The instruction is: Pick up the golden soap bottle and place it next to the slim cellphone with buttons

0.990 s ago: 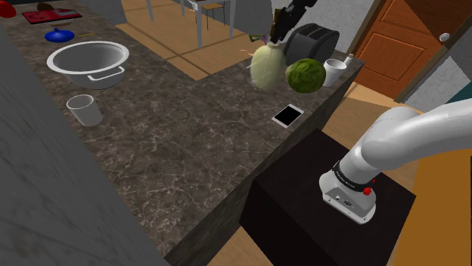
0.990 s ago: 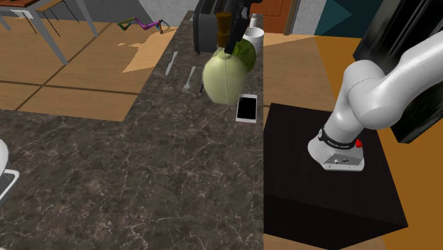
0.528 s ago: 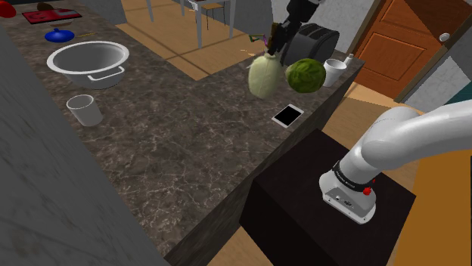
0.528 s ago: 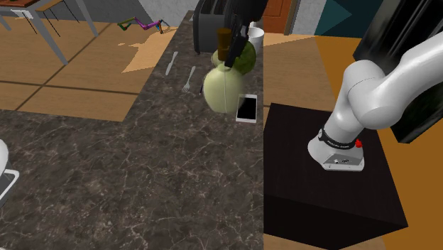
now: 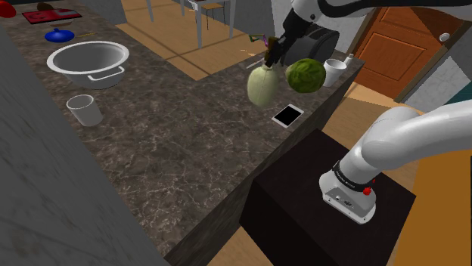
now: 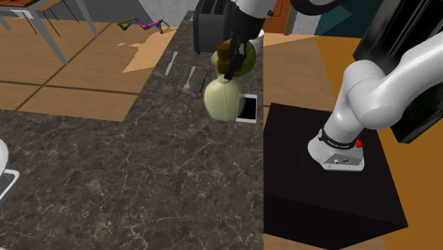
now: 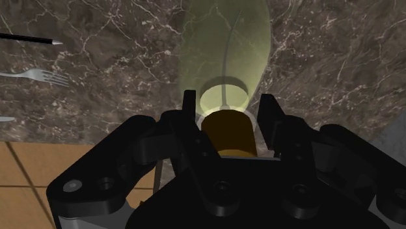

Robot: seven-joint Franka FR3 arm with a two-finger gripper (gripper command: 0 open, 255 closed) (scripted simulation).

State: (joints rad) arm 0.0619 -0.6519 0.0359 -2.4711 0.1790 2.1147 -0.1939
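Soap bottle clamped by its cap in my jaws, hanging just beside the cellphone.

The pale yellow-green soap bottle [image 5: 260, 85] [image 6: 223, 99] [image 7: 224, 45] hangs upright over the dark marbled counter [image 5: 174, 143]. My gripper [image 5: 274, 54] [image 6: 228, 64] [image 7: 228, 104] is closed on its brown-gold cap [image 7: 228, 130]. I cannot tell whether its base touches the stone. The white-framed cellphone [image 5: 288, 115] [image 6: 247, 108] lies flat just to its right in the second exterior view. A green cabbage [image 5: 305, 75] sits right behind the bottle, with a dark toaster [image 6: 209, 21] and a white mug [image 5: 333, 72] farther back. A fork [image 6: 187, 82] [image 7: 39, 77] lies to the left.
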